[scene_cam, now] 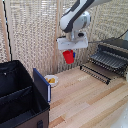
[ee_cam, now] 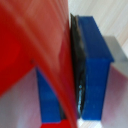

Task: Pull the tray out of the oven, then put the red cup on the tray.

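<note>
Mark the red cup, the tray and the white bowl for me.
red cup [scene_cam: 69, 56]: exterior view, its side wall, below the hand.
tray [scene_cam: 110, 60]: exterior view, the bars pulled out over the open door.
white bowl [scene_cam: 51, 80]: exterior view, its rim.

The oven [scene_cam: 114, 54] stands at the 3 o'clock side of the exterior view, on the table [scene_cam: 85, 102], close to the screen wall [scene_cam: 35, 35] behind it. Its door [scene_cam: 96, 73] lies folded down in front, toward 7 o'clock from the oven body. The tray [scene_cam: 109, 61] sits pulled out of the oven mouth, above the door. The red cup [scene_cam: 69, 56] hangs in the gripper [scene_cam: 70, 48], in the air near the centre, at 9 o'clock from the tray and apart from it. Below the cup, toward 7 o'clock, the small bowl [scene_cam: 51, 80] rests on the table, just beside the fabric case [scene_cam: 20, 97], which fills the 8 o'clock corner.
</note>
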